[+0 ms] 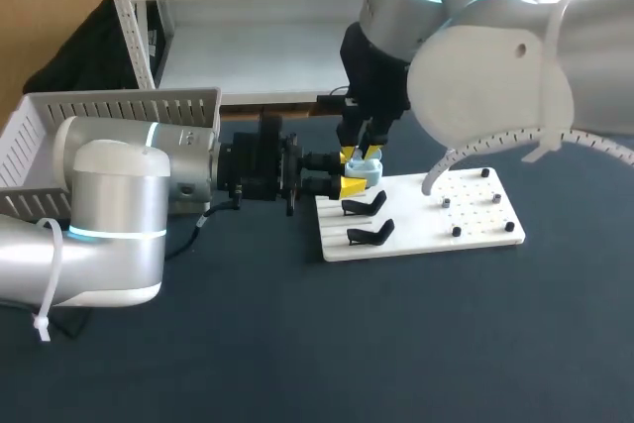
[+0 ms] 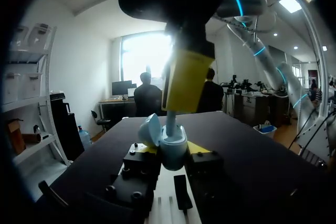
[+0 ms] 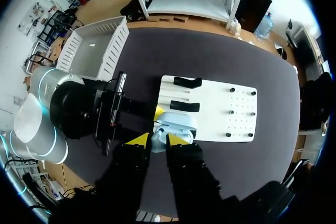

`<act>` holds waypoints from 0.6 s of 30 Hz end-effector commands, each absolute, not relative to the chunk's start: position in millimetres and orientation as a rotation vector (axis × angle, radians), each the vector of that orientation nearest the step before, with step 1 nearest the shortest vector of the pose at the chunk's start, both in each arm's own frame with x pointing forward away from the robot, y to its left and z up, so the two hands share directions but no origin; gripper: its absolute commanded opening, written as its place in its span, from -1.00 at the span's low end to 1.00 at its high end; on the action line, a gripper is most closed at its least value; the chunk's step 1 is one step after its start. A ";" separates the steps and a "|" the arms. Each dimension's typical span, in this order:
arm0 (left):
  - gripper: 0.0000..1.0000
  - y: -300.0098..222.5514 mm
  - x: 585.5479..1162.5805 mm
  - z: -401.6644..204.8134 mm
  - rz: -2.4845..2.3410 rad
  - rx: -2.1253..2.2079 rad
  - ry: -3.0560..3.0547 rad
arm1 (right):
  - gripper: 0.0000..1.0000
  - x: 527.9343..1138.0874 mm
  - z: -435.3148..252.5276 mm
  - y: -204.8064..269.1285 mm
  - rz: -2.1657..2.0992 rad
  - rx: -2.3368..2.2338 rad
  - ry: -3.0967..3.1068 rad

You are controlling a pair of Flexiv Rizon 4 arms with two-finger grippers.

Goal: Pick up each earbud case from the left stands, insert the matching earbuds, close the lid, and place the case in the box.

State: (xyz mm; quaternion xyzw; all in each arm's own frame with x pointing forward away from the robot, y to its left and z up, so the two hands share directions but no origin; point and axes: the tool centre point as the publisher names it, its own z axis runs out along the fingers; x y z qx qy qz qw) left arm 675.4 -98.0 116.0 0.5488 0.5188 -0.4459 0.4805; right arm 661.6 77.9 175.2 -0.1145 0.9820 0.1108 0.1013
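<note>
The right gripper [image 3: 157, 139] covers the inside of the case [image 2: 173, 149] (its contents too small to tell); the box [image 1: 119, 106] is cut off.

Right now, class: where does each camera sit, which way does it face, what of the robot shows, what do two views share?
Head view: above and behind, facing down on the table; left arm and right arm show.
Left wrist view: on that wrist, facing level across the table; left pincer grips the case.
Right wrist view: on that wrist, facing down; right pincer shows.
All share that case.
</note>
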 end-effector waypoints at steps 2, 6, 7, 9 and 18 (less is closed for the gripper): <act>-1.00 -98.1 674.1 115.1 -1.084 1.334 1.264 | -1.00 664.7 174.7 79.4 0.322 -0.341 2.908; -1.00 -98.1 674.1 115.1 -1.084 1.334 1.264 | -1.00 666.1 173.7 79.0 0.320 -0.338 2.911; -1.00 -98.1 674.1 115.1 -1.084 1.334 1.264 | -1.00 666.3 173.5 78.8 0.320 -0.338 2.911; -1.00 -98.1 674.1 115.1 -1.084 1.334 1.264 | -1.00 666.6 173.3 78.6 0.318 -0.337 2.913; -1.00 -98.1 674.1 115.1 -1.084 1.334 1.264 | -1.00 668.1 172.3 77.5 0.314 -0.333 2.917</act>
